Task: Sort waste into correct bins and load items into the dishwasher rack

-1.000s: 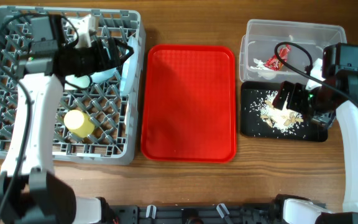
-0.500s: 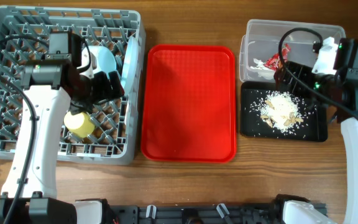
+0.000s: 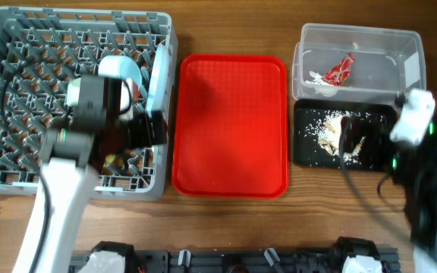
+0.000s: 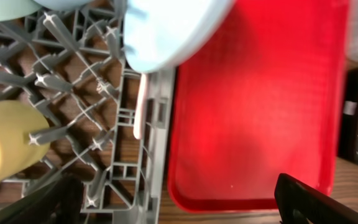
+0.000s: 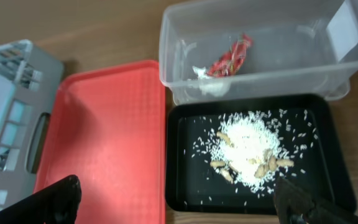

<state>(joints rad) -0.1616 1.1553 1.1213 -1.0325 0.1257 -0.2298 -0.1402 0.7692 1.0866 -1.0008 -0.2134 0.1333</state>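
The grey dishwasher rack (image 3: 6, 171) holds the pale plate (image 3: 158, 72) standing on edge, a pale blue bowl (image 3: 121, 68) and, in the left wrist view, the yellow cup (image 4: 5, 143), a white utensil (image 4: 140, 106) and the green bowl's rim (image 4: 5, 6). My left gripper (image 3: 146, 130) hangs over the rack's right front part, open and empty (image 4: 179, 205). The clear tub (image 3: 355, 29) holds the red wrapper (image 3: 342, 68) and white napkin (image 3: 319, 77). The black tray (image 3: 309, 155) holds rice scraps (image 3: 326, 129). My right gripper (image 3: 353, 135) is above it, open and empty (image 5: 176, 205).
The flat red serving tray (image 3: 230, 125) lies between the rack and the bins, with nothing on it. Both arms reach in from the table's front edge. The tub touches the black tray's far side.
The left arm has drawn back toward the front. The left gripper moved from the rack's right back part to its right front part. The right gripper rose and still hangs over the black tray.
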